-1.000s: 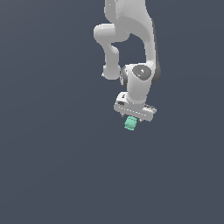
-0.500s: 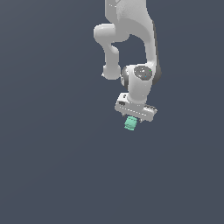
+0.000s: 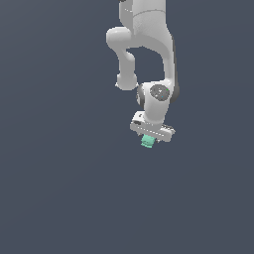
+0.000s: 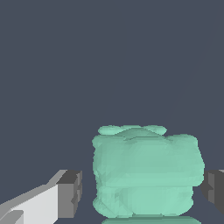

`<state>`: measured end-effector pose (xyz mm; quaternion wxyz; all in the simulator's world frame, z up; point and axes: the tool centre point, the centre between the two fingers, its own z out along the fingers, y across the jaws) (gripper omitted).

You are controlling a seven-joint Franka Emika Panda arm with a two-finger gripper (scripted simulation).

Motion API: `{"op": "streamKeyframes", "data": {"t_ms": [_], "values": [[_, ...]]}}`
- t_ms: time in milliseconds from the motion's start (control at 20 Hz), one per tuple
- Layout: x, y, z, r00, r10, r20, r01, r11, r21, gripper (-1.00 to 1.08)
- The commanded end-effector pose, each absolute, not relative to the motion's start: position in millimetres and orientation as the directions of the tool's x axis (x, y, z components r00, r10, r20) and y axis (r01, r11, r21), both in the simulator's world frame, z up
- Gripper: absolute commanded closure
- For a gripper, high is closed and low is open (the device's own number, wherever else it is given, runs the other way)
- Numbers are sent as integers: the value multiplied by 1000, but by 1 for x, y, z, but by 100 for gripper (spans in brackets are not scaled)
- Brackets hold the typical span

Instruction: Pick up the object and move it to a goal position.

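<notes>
We see the white robot gripper [image 3: 147, 141] with the small, matte mint-green lumpy object [image 4: 146, 175] between its dark fingertip pads [image 4: 72, 194]; whether the pads grip it, we cannot tell.

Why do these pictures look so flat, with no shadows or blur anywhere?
They are simulator renders. Exterior view: even light, soft shading on the white arm, no cast shadow below the gripper. Wrist view: the mint-green object looks sharp and matte, without glare; the plain dark background gives no depth cues.
</notes>
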<state>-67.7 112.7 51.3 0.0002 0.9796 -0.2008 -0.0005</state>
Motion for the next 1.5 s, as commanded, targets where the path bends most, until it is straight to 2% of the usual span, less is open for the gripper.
{"op": "streamKeyframes", "data": {"t_ms": [0,150,200,900,1450], "values": [[-67,113,44,919,-394,0,-394,-919,0,-92],[-67,113,42,919,-394,0,-394,-919,0,-92],[-67,113,42,919,-394,0,-394,-919,0,108],[-64,113,45,922,-387,7,-387,-922,-8,108],[-31,111,66,944,-317,87,-309,-946,-94,108]]}}
